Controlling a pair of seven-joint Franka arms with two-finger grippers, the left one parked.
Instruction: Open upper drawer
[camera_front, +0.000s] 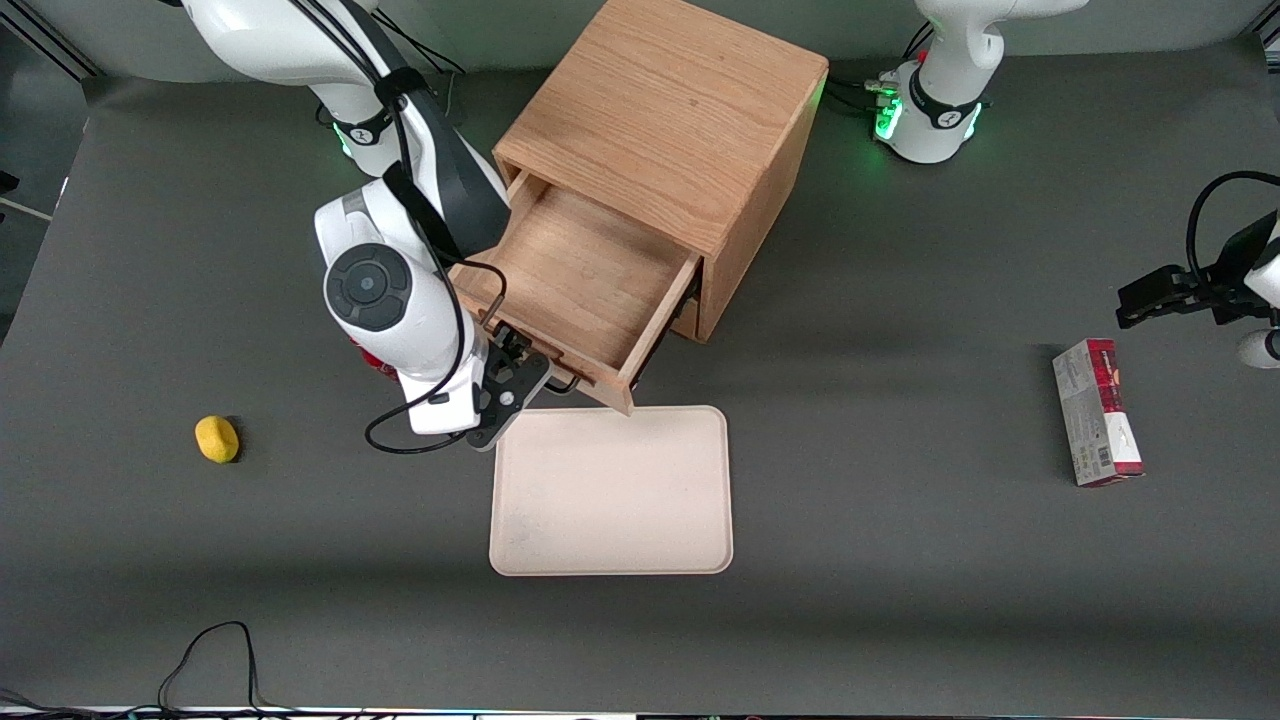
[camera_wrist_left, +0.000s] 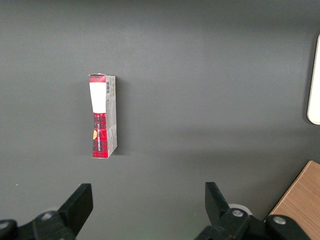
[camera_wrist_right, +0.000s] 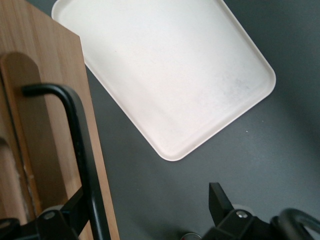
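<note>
End effector (camera_front: 512, 385) of the right arm sits at the front face of the upper drawer (camera_front: 575, 275), its fingers spread wide with the black wire handle (camera_wrist_right: 82, 150) running past one finger and nothing clamped. That drawer already stands pulled well out of the oak cabinet (camera_front: 670, 120), its front edge just above the corner of the cream tray (camera_front: 612, 492) on the bench. Its handle's long axis runs along the drawer front, so any further pull would be straight out from the cabinet toward the tray.
</note>
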